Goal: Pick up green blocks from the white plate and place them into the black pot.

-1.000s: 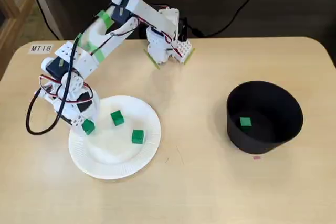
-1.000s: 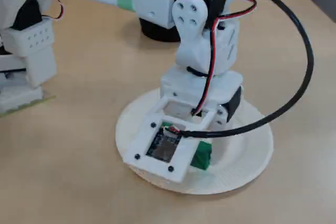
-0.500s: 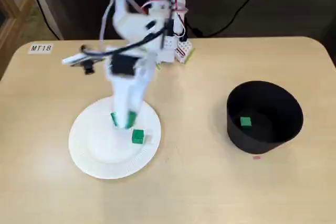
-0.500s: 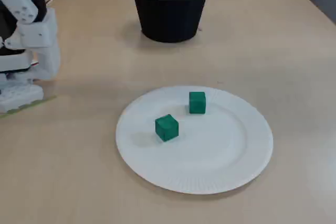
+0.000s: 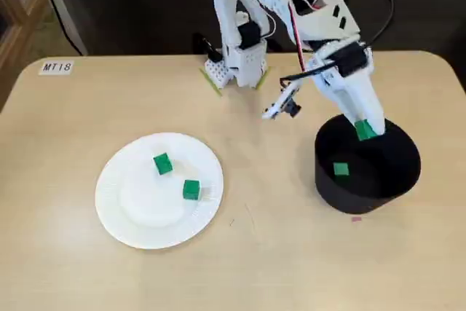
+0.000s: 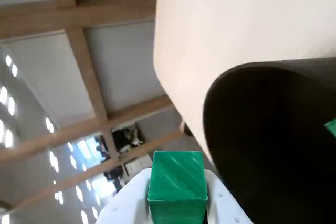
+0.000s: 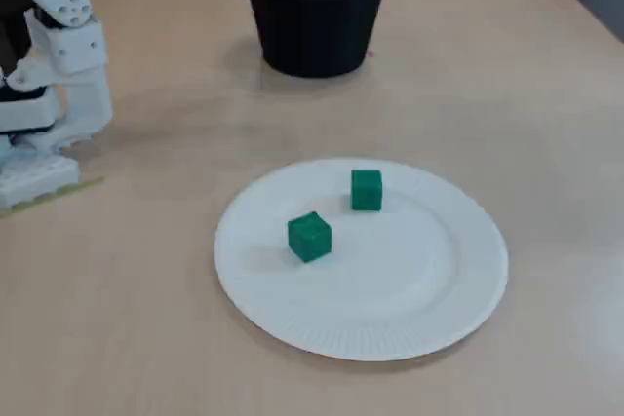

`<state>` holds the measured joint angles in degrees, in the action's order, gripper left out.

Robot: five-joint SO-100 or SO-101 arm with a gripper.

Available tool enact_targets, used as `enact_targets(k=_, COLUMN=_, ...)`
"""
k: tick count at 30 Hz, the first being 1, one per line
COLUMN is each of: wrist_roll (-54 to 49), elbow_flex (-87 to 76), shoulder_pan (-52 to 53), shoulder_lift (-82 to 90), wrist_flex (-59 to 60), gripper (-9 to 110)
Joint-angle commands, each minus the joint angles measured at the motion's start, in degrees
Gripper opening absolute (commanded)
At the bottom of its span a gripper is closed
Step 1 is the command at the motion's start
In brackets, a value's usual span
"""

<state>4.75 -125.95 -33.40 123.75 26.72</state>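
Observation:
My gripper hangs over the black pot, shut on a green block. That block shows between the white fingers in the wrist view, beside the pot's dark rim. One green block lies inside the pot. Two more green blocks rest on the white plate at the left. In the low fixed view the same two blocks sit on the plate, with the pot behind; the gripper is out of that view.
The arm's base stands at the table's back edge, also seen at the left as a white base. A label reading MT18 is stuck at the back left corner. A small pink mark lies in front of the pot.
The gripper took one green block off the plate's left side, lifted it, and swung right across the table to above the pot. Two blocks stay on the plate.

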Motion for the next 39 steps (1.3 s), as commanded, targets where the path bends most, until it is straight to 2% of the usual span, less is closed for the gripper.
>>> enact_targets(k=1, wrist_roll=-0.7, elbow_flex=-2.29, shoulder_pan=-1.14, shoulder_lift=0.88, wrist_flex=-2.72, gripper=-2)
enact_targets(k=7, wrist_roll=-1.05, elbow_flex=-2.46, shoulder_pan=-1.49, shoulder_lift=-0.79, wrist_flex=-3.78, gripper=-2)
enact_targets(k=9, wrist_roll=-1.49, elbow_flex=-2.46, shoulder_pan=-1.67, shoulder_lift=-0.79, wrist_flex=-3.43, gripper=18)
enact_targets(k=11, wrist_roll=-2.55, elbow_flex=-2.46, shoulder_pan=-2.02, shoulder_lift=-0.79, wrist_flex=-3.34, gripper=28)
enact_targets(k=13, wrist_roll=-3.34, elbow_flex=-2.46, shoulder_pan=-2.2, shoulder_lift=-0.62, wrist_flex=-2.99, gripper=33)
enact_targets(k=17, wrist_roll=-4.39, elbow_flex=-2.02, shoulder_pan=-2.2, shoulder_lift=0.09, wrist_flex=-1.41, gripper=35)
enact_targets(k=19, wrist_roll=-4.57, elbow_flex=-1.85, shoulder_pan=-2.2, shoulder_lift=0.53, wrist_flex=-1.23, gripper=29)
enact_targets(k=22, wrist_roll=-4.04, elbow_flex=-0.44, shoulder_pan=-0.7, shoulder_lift=2.37, wrist_flex=2.2, gripper=-1)
enact_targets(k=24, wrist_roll=-6.68, elbow_flex=4.31, shoulder_pan=2.46, shoulder_lift=3.52, wrist_flex=11.87, gripper=-2)
enact_targets(k=27, wrist_roll=-9.23, elbow_flex=13.27, shoulder_pan=12.83, shoulder_lift=3.87, wrist_flex=29.79, gripper=-2)
enact_targets(k=31, wrist_roll=-9.05, elbow_flex=17.75, shoulder_pan=30.85, shoulder_lift=6.06, wrist_flex=41.92, gripper=-2)
enact_targets(k=35, wrist_roll=-0.53, elbow_flex=16.79, shoulder_pan=46.93, shoulder_lift=7.38, wrist_flex=49.57, gripper=-2)
enact_targets(k=39, wrist_roll=10.37, elbow_flex=13.8, shoulder_pan=56.25, shoulder_lift=6.06, wrist_flex=51.5, gripper=-2)
